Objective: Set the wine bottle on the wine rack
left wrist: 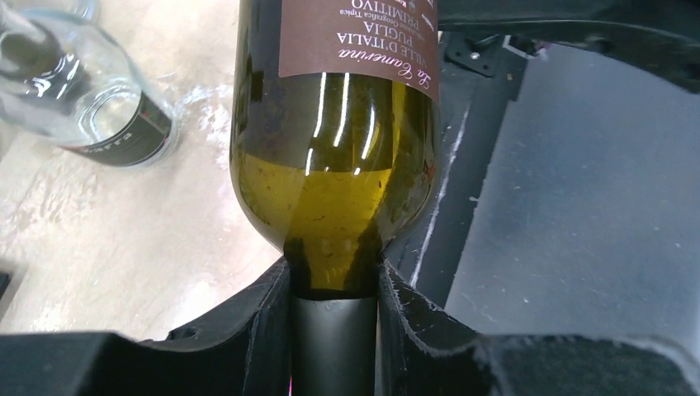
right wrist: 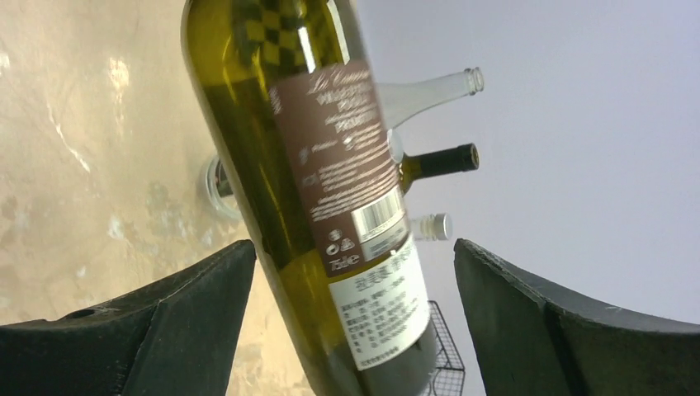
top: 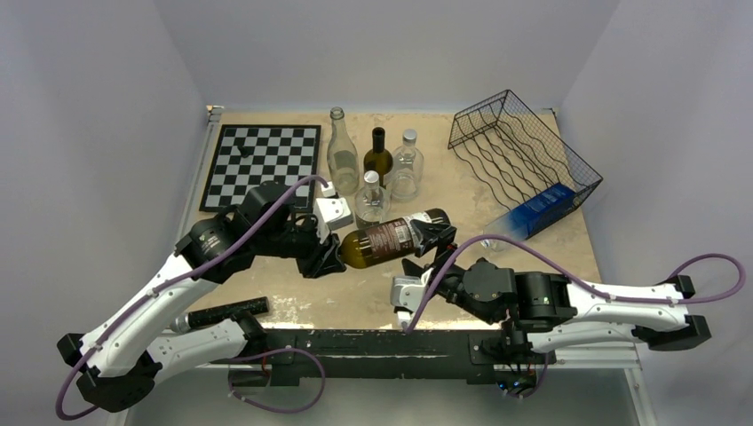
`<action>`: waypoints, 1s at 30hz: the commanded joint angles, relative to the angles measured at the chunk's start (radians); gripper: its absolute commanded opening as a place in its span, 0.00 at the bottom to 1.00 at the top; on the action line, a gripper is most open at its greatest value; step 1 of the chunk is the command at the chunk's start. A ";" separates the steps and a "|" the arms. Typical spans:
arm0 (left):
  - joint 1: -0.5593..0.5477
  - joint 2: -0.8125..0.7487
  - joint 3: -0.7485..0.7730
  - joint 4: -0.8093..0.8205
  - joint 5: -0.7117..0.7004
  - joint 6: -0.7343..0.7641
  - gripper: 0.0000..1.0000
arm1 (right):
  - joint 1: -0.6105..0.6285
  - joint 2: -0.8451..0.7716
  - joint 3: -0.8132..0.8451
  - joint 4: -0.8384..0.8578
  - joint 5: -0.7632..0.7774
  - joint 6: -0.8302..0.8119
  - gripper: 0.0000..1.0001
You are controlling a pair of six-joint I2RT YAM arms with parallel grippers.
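Top view, table [top: 355, 297]. Chessboard [top: 260, 165] at 10 o'clock, lying flat, one dark piece on it.

My left pincer [top: 332, 256] is just right of that, near centre, pinched tight on the neck of the wine bottle [top: 391, 238]. Left wrist view agrees: both fingers [left wrist: 248, 330] are pressed on the neck, with the bottle's shoulder just past them.

Wine bottle is roughly horizontal mid-table, neck toward 8 o'clock, base toward 2 o'clock, brown label up. Can't tell if it touches the table.

Spare bottles [top: 378, 158] at 12 o'clock behind it: four upright in a cluster, three clear and one dark. The nearest clear one is just beside the wine bottle.

My right pincer [top: 432, 247] is at the base end of the wine bottle, spread wide. In the right wrist view the bottle runs between the fingers [right wrist: 545, 330]. One side has a clear gap; the other is close, contact unclear.

Wine rack [top: 522, 160] at 2 o'clock, far right corner, apart from the bottle. Blue-and-clear bottle [top: 543, 208] at its near end.
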 commanded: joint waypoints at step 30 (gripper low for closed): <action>-0.176 0.347 -0.053 0.642 -0.363 -0.238 0.00 | -0.329 0.063 0.623 -0.637 0.032 1.193 0.86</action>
